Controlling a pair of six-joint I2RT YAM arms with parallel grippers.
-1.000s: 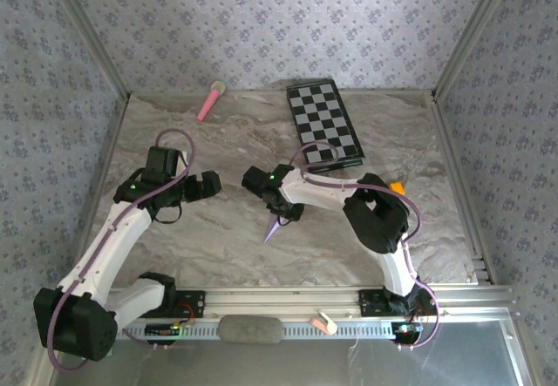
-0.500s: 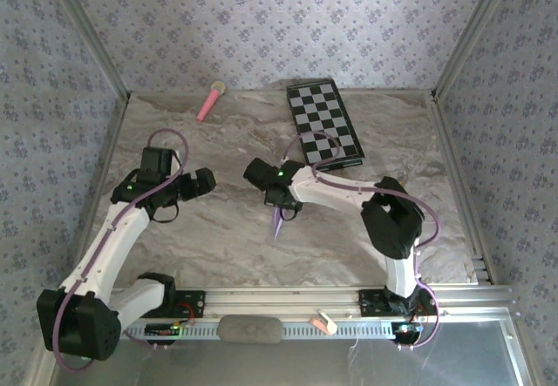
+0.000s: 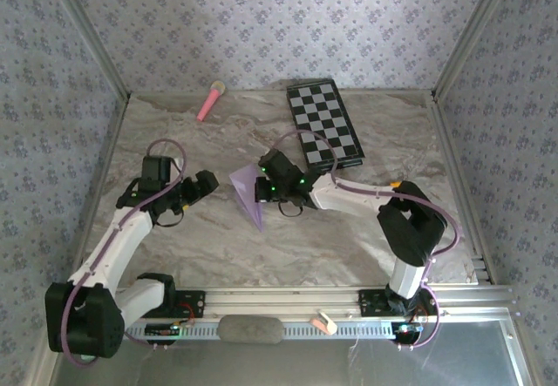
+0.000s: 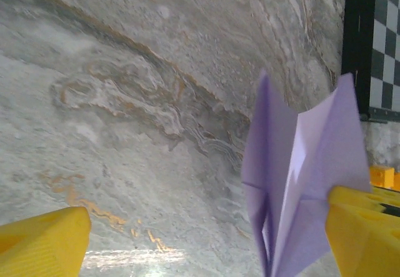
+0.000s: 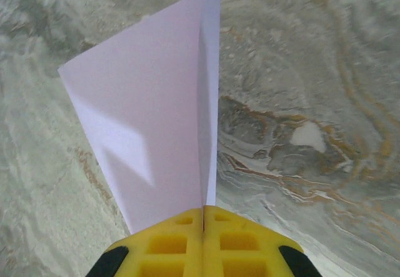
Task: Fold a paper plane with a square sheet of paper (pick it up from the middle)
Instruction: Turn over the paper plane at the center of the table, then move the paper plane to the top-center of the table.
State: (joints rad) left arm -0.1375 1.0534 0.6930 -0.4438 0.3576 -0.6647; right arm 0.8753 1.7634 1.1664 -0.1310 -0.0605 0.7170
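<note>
Right tool (image 3: 264, 192) was clamped shut on the paper plane (image 3: 247, 189), which was at mid-counter (image 3: 200, 247) with its nose pointing near. Left tool (image 3: 206, 183) sat just left of the plane, fingers apart, gripping nothing. Checkered board (image 3: 325, 120) was at the far right.

place: robot test booth | cues: aluminium frame (image 3: 288, 297), wallpapered walls (image 3: 261, 20), marble-look tabletop (image 3: 218, 247)

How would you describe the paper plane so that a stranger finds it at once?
Look at the middle of the marble table, near the checkered board. There the right gripper pinches the paper plane. It is the one pale lilac, pointed, creased thing, unlike the pink stick.
</note>
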